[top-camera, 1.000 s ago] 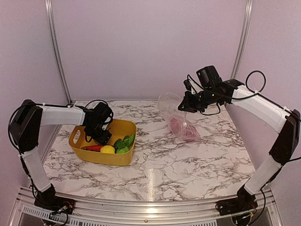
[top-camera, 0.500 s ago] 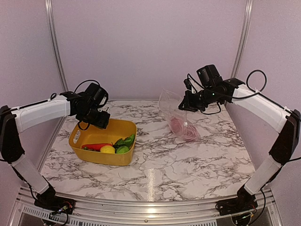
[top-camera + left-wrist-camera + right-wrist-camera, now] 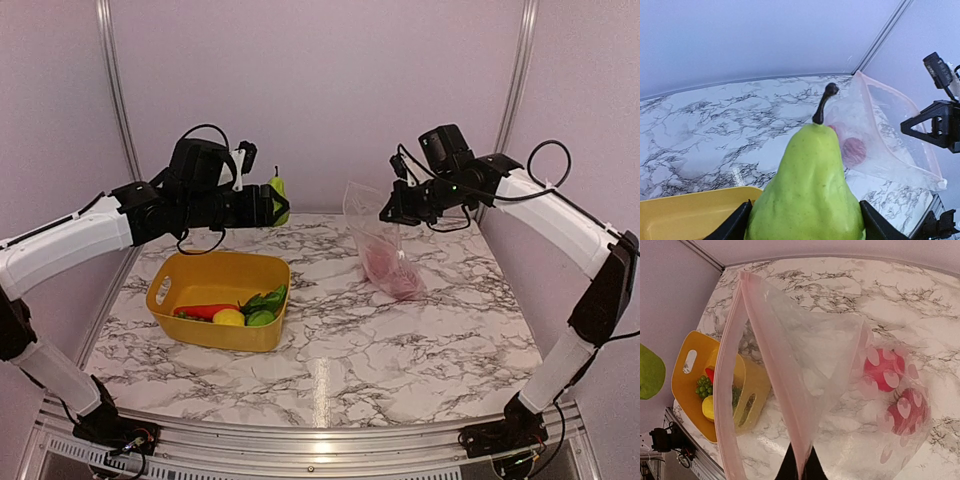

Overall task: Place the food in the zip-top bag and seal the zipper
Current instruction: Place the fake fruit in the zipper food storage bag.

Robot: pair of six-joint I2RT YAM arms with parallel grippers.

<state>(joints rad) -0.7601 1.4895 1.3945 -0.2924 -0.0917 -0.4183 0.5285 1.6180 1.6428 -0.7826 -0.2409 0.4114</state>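
My left gripper (image 3: 268,206) is shut on the green pear (image 3: 278,199), held in the air above the far rim of the yellow basket; in the left wrist view the pear (image 3: 807,195) fills the space between both fingers, stem pointing up. My right gripper (image 3: 388,215) is shut on the upper edge of the clear zip-top bag (image 3: 378,245), holding its mouth open toward the left. The pinkish zipper (image 3: 771,371) runs along both lips of the mouth. Two red round toys (image 3: 883,369) lie in the bag's bottom. A red chili pepper, a lemon (image 3: 228,317) and green leafy pieces (image 3: 265,302) stay in the basket.
The yellow basket (image 3: 218,268) stands on the marble table at the left, below my left arm. Pale walls with metal posts close the back and sides. The bag's bottom rests on the table at the back right.
My left gripper rose out of the basket with the pear and swung right toward the bag. The right gripper kept its hold; the bag's mouth now stands slightly more upright.
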